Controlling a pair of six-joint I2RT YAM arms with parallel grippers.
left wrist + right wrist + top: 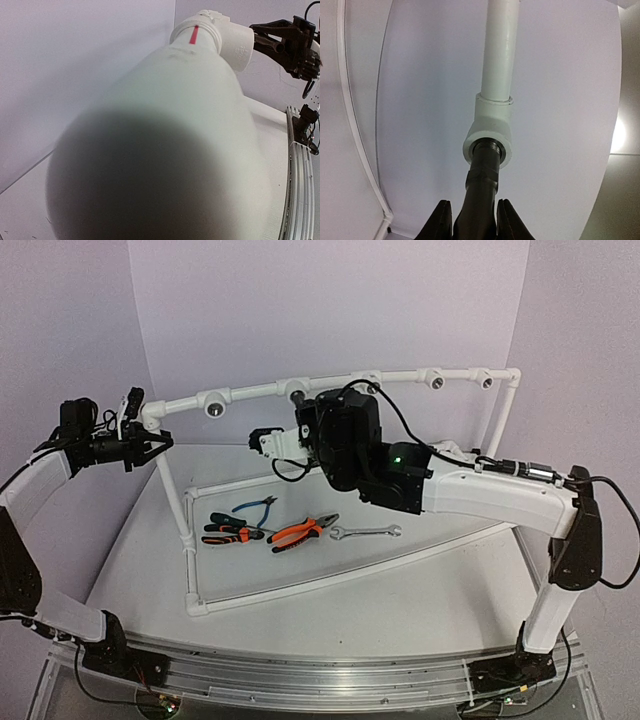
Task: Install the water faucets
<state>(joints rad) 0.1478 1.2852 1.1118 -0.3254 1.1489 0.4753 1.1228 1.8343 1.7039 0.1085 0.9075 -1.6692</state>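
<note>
One dark tap (482,195) has its screw end inside the round white fitting (489,137). In the right wrist view a white pipe (501,50) runs from the fitting toward 12 o'clock. The right gripper (474,215) squeezes the tap from both sides. In the top view, the orange pliers (300,532) and silver wrench (366,533) lie on the table (400,590), at 6 o'clock from the frame's top bar (250,392). The left gripper (150,445) is by the frame's 9 o'clock corner. I cannot tell if its fingers are apart or together.
</note>
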